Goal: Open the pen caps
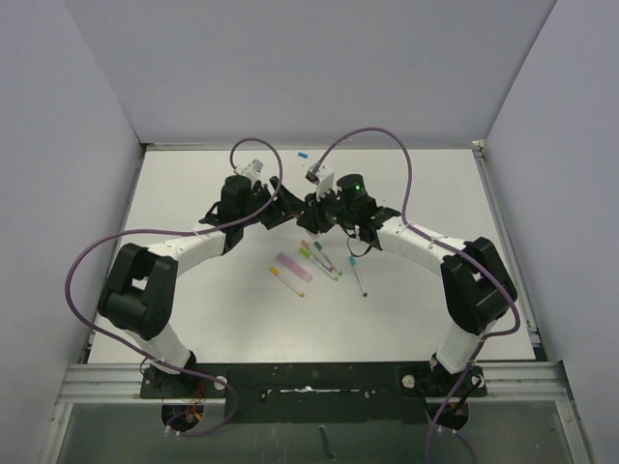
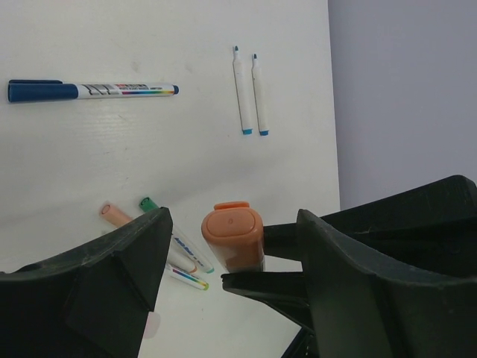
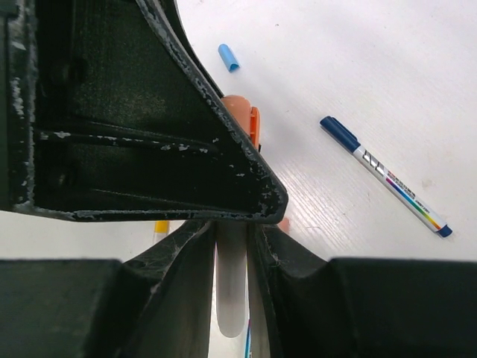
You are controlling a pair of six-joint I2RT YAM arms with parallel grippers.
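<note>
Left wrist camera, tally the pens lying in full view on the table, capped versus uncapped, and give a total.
Capped pen, dark blue cap: 1
Uncapped pens, blue tips: 2
Total: 3
Not counted: the held orange-capped pen and the partly hidden pens.

a white table (image 1: 232, 324) sits between plain grey walls (image 1: 319, 68).

Orange cap (image 2: 232, 237): smooth glossy plastic. Table (image 2: 112, 164): white, matt, faintly grained. Left end effector (image 2: 232, 224): black matt plastic.

white table (image 1: 406, 319) enclosed by plain pale grey walls (image 1: 309, 68), evenly lit.
</note>
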